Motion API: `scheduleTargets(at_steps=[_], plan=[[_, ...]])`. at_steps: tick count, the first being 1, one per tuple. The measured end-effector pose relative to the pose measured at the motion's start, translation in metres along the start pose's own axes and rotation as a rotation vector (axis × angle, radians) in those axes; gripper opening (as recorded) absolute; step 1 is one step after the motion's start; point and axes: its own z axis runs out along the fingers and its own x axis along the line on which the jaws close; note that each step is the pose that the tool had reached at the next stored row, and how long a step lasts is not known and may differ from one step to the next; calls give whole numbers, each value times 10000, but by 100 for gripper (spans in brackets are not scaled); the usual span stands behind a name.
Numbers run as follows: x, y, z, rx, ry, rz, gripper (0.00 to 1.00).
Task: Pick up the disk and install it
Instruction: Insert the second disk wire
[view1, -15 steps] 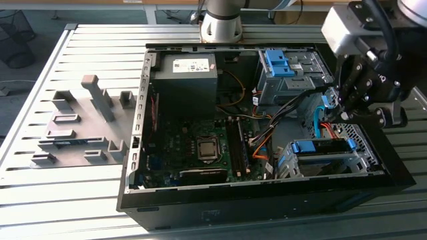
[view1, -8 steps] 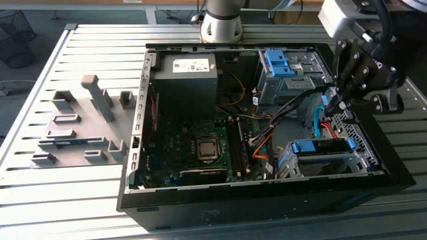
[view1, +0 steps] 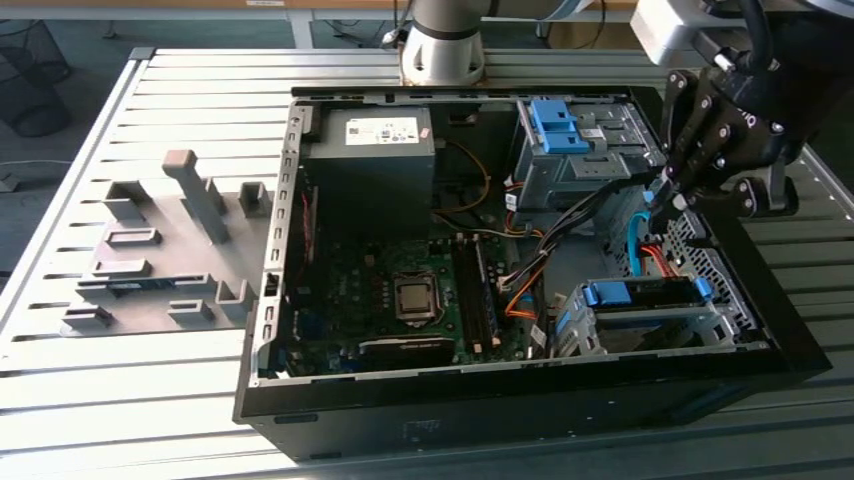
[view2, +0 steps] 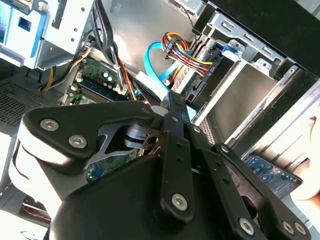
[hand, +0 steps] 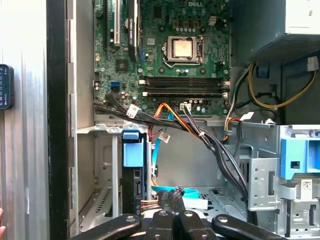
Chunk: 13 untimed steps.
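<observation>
end effector (view1: 671, 200) closed and empty inside open computer case (view1: 787, 340), blue-railed disk (view1: 647, 293) seated in bay

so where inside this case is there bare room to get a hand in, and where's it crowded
The bare metal floor between the motherboard and the lower drive cage is the free patch, though the gripper hangs beside it. Crowded: the cable bundle beside the motherboard, and the cage, with a blue-railed disk in it. Outside, slatted table is bare below the grey fixture.
</observation>
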Motion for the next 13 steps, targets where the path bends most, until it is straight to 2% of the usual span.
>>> scheduleTargets(at_steps=[1, 2, 3, 4, 5, 6, 13], plan=[[0, 0, -1, 2, 67, -1, 11], [0, 0, 0, 4, 186, -4, 11], [0, 0, 1, 6, 307, -6, 16], [-5, 0, 2, 4, 353, -7, 16], [-11, 0, 5, 2, 354, -7, 16], [-16, 0, 8, 1, 352, -7, 24], [-35, 4, 60, -2, 349, -7, 24]])
